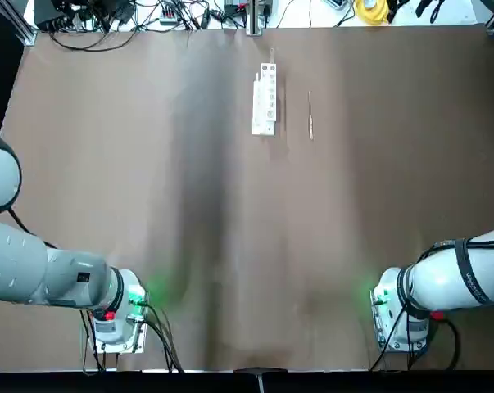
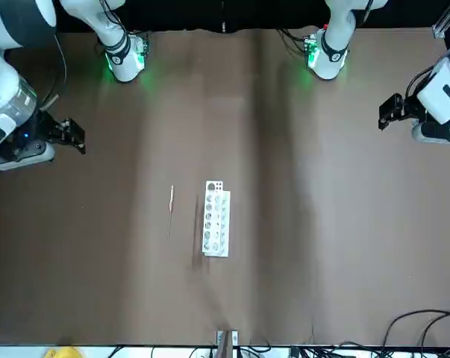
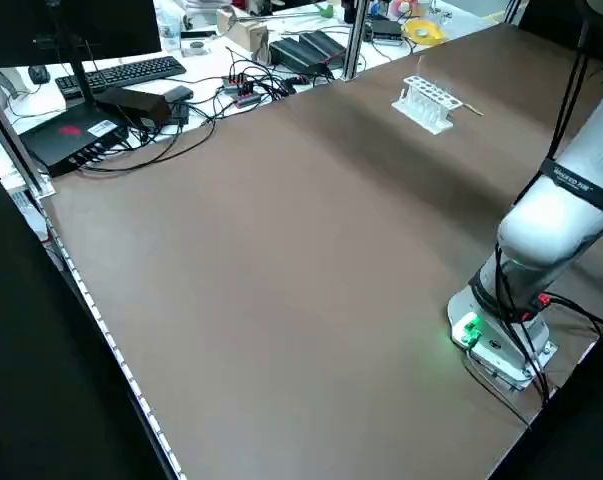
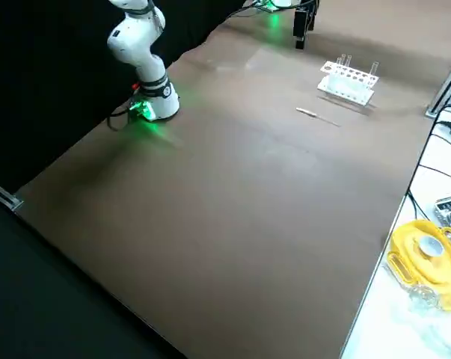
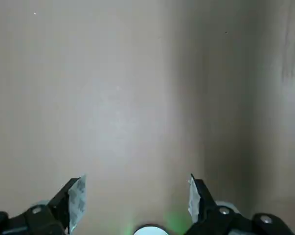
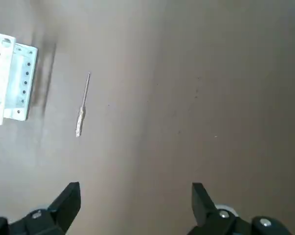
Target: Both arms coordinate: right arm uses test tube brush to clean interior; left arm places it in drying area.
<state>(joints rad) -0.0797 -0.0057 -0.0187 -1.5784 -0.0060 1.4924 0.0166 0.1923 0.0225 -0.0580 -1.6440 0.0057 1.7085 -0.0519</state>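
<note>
Could easily miss or roll the test tube brush [image 1: 310,115] on pickup: so thin and flat against the tabletop [image 1: 132,205] that fingertips closing a little high would shut on nothing, and closing off-centre would flick it sideways. Could also knock the white rack [image 1: 265,101], just left of the brush and apart from it, on a descent drifting that way. Cannot make out any tube in the rack, so nothing to say yet about what gets cleaned. Lies far across the tabletop, right of centre, long axis running near to far, parallel to the rack, thicker bristle end toward the robot and bare stem pointing away. Calls for a long reach from the right gripper [image 6: 135,188], spread wide and empty near its base; likewise wide and empty, the left gripper [image 5: 136,182].
</note>
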